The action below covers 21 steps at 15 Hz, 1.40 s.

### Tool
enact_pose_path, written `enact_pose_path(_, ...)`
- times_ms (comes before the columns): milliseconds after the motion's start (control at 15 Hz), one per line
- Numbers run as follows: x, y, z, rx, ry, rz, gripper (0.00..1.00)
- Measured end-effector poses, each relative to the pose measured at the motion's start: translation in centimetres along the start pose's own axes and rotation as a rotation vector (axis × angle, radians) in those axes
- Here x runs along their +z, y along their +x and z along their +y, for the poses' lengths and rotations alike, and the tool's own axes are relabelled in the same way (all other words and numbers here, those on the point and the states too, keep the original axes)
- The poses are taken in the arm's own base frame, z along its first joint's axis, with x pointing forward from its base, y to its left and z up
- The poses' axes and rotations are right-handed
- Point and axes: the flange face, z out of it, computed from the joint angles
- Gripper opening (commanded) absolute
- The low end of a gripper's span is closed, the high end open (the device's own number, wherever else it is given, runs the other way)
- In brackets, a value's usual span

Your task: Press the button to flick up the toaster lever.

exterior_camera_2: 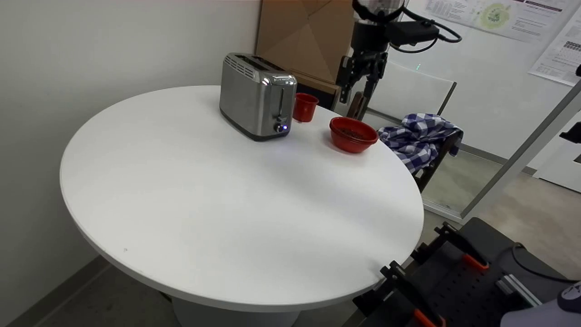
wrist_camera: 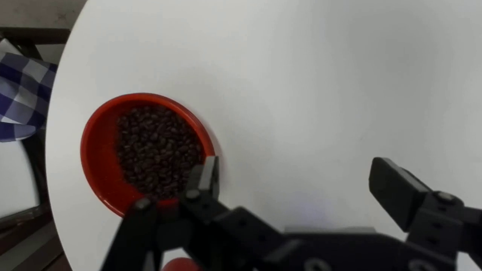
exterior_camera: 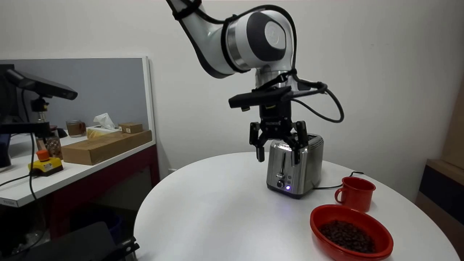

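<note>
Toaster (exterior_camera_2: 249,100) — shiny silver, boxy, lever (exterior_camera: 280,176) low, light (exterior_camera: 288,187) glowing; pincer (exterior_camera: 278,158) — spread apart.

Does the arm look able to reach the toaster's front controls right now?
Probably yes: the gripper hangs open, with nothing visible between it and the front of the toaster, though it likely has to come lower.

Both exterior views: from above, across table (exterior_camera_2: 181,195) to far edge, toaster (exterior_camera_2: 243,97) shared. Wrist view (nearer): steeply down.
</note>
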Motion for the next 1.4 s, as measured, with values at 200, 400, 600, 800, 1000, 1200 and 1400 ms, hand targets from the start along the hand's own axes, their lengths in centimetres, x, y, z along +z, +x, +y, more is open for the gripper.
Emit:
enact_pose_path(200,2.6,1.1,0.4,-0.003,0.007,0.049,1.00)
enact_pose_path(400,4.8,2.1,0.6,-0.019,0.011,0.104,1.00)
enact_pose_path(600,6.7,2.9,0.6,-0.034,0.014,0.165,1.00)
enact_pose_path(800,8.4,3.5,0.5,-0.042,0.015,0.224,1.00)
enact_pose_path(1000,10.1,3.9,0.6,-0.051,0.014,0.252,1.00)
enact_pose_path(1200,11.4,4.7,0.5,-0.056,0.011,0.267,1.00)
enact_pose_path(1400,12.2,5.7,0.2,-0.063,0.006,0.290,1.00)
